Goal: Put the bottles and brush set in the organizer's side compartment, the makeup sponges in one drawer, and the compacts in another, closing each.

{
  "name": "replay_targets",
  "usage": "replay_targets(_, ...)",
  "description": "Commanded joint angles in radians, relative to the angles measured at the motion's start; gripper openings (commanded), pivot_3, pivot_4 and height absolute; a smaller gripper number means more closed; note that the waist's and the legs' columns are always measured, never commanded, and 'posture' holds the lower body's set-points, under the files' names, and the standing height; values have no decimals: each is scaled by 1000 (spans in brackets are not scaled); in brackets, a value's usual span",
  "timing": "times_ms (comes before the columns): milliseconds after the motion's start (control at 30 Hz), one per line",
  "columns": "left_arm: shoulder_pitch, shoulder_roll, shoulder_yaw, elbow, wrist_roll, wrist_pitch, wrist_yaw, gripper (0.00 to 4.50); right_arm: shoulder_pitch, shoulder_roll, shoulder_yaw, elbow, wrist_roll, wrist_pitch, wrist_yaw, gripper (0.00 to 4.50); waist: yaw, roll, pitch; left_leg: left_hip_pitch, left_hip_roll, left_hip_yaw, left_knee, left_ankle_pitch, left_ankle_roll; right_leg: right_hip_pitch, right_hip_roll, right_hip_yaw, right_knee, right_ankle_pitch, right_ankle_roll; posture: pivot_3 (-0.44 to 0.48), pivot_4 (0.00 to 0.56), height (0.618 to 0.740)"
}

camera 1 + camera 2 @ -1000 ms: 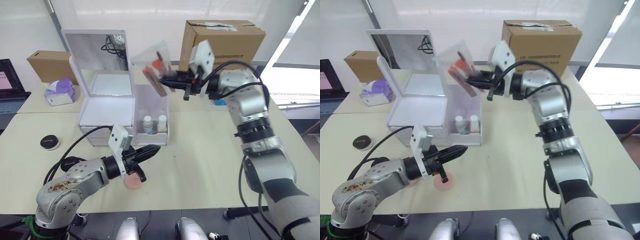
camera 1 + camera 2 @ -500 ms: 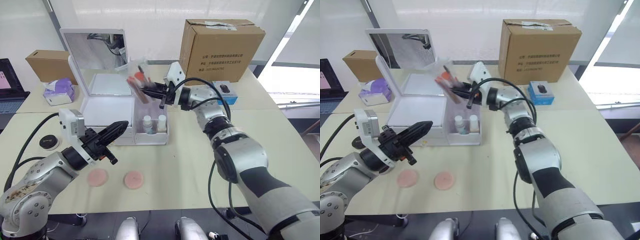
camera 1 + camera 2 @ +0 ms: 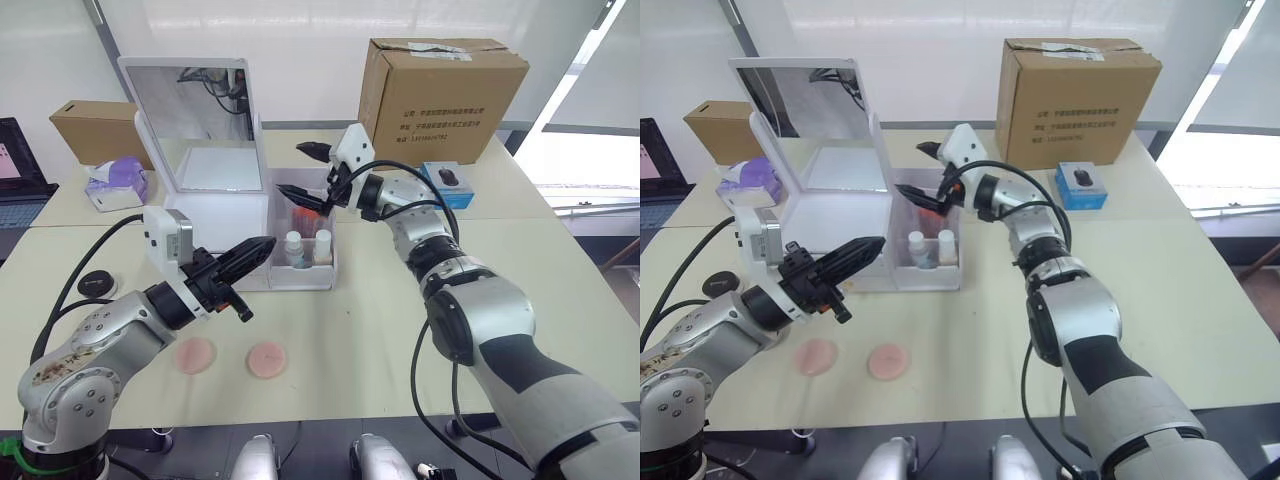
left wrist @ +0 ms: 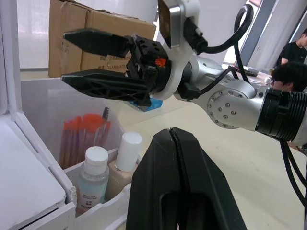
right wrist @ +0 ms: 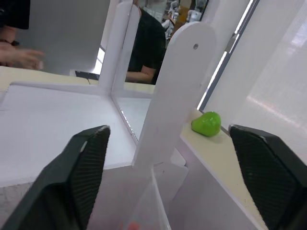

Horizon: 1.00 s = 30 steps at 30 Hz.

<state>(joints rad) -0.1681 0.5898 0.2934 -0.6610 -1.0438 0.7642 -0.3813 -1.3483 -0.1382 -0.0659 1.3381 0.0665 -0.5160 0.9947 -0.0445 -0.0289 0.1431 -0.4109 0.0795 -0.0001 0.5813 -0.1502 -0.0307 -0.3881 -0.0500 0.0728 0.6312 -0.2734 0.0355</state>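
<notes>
The white organizer point(image 3: 215, 212) stands open with its mirror lid point(image 3: 190, 100) up. In its translucent side compartment point(image 3: 305, 276) stand the two bottles point(image 3: 294, 248) point(image 3: 323, 245), and behind them the brush set point(image 3: 304, 214) with coral handles. My right gripper point(image 3: 309, 172) hangs open just above that compartment, holding nothing. My left gripper point(image 3: 258, 249) is shut and empty, pointing at the organizer's front. Both makeup sponges point(image 3: 196, 352) point(image 3: 267, 359) lie flat on the table near the front. One black-lidded compact point(image 3: 97, 284) sits at the left, behind my left arm's cable.
A large brown cardboard box point(image 3: 445, 85) stands behind the organizer to the right, with a blue box point(image 3: 447, 184) in front of it. At the back left are a smaller cardboard box point(image 3: 90, 125) and a tissue pack point(image 3: 115, 183). A person point(image 4: 288, 72) sits beyond the table.
My right gripper has opened and let go of the brush set, which now stands inside the side compartment. My left gripper has moved up and to the left.
</notes>
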Motion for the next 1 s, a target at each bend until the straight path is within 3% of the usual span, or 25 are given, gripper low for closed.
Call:
replay_targets(33, -26, 15, 14, 1, -2, -25, -3, 0, -44, -35, -65, -76, 80, 43, 119, 4481, 0, 0, 0, 0, 0, 0, 0, 0, 0, 0, 0, 0, 0, 0, 0, 0, 150, 738)
replay_targets(167, -13, 43, 40, 29, 32, -42, -32, 0, -11, -103, -64, -351, 251, 558, 467, 4481, 2, 0, 0, 0, 0, 0, 0, 0, 0, 0, 0, 0, 0, 0, 0, 0, 150, 738)
replay_targets(300, 6, 78, 27, 46, 80, -54, -73, 0, 124, -198, 29, -771, 268, 875, 424, 4481, 6, 1, 0, 0, 1, 0, 0, 0, 0, 0, 1, 0, 0, 0, 0, 0, 150, 738)
replay_targets(467, -22, 86, -17, 80, 144, -77, -107, 0, 175, -285, 132, -1001, 183, 1073, 282, 4481, 6, 1, 0, 0, 1, 0, 0, -4, -6, -2, 1, 0, 0, 0, 0, 0, 150, 738)
replay_targets(567, -42, 79, -28, 92, 165, -83, -115, 0, 170, -311, 175, -1040, 160, 1116, 251, 3868, 4, 1, 0, 0, 2, 0, 0, -2, -4, -2, 3, 0, 0, 0, 0, 0, 150, 738)
replay_targets(633, -50, 76, -30, 94, 169, -82, -113, 0, 141, -299, 180, -1011, 151, 1138, 200, 3206, 1, 1, 0, 0, 3, 0, 0, 0, 0, -2, 4, 1, 0, 0, 0, 0, 150, 738)
replay_targets(933, -81, 41, 3, 87, 178, -96, -48, 0, 8, -202, 225, -658, -57, 794, -134, 108, 4, 1, 0, 0, 3, 0, 0, 0, 0, -2, 4, 2, 0, 0, -1, 0, 150, 738)
replay_targets(1000, -95, 21, 7, 81, 169, -97, -20, 0, -16, -165, 241, -590, -90, 729, -177, 45, 3, 1, 0, -1, 3, 0, 0, 0, 0, -3, 4, 2, 0, 0, -2, 0, 150, 738)
